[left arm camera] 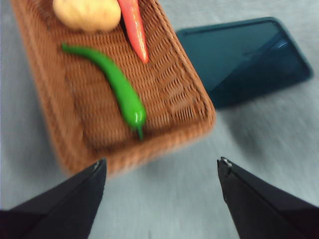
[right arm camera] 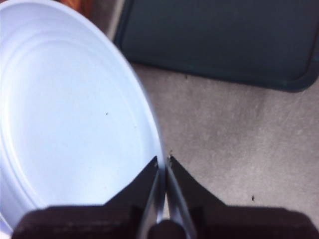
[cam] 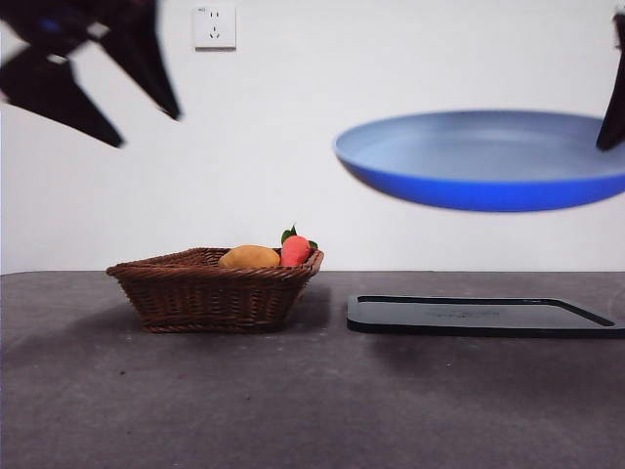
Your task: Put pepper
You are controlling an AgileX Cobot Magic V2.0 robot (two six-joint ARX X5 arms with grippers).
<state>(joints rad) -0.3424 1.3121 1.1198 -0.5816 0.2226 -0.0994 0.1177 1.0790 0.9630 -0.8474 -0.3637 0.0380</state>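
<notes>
The pepper (left arm camera: pixel 119 87) is lying inside the wicker basket (cam: pixel 210 291), a slim glossy green pod stretching diagonally across the woven floor; in the front view the basket wall is hiding it. Sharing the basket are a yellow-orange oval fruit (left arm camera: pixel 87 13) and a red-orange carrot-like item (left arm camera: pixel 135 30), both lying just beyond the pepper's far end without clearly touching it. The left pincer (left arm camera: pixel 162 172) is hovering above the surface (cam: pixel 293 401) just outside the basket's near rim, its jaws standing wide apart and holding nothing; in the front view it is showing as a dark blurred shape at about 10 o'clock. The right pincer (right arm camera: pixel 163 162) is clamping the rim of the blue plate (cam: pixel 483 161), which is hanging in the air at about 2 o'clock in the front view, well above a dark flat tray (cam: pixel 479 316) that is resting on the surface just beside the basket.
</notes>
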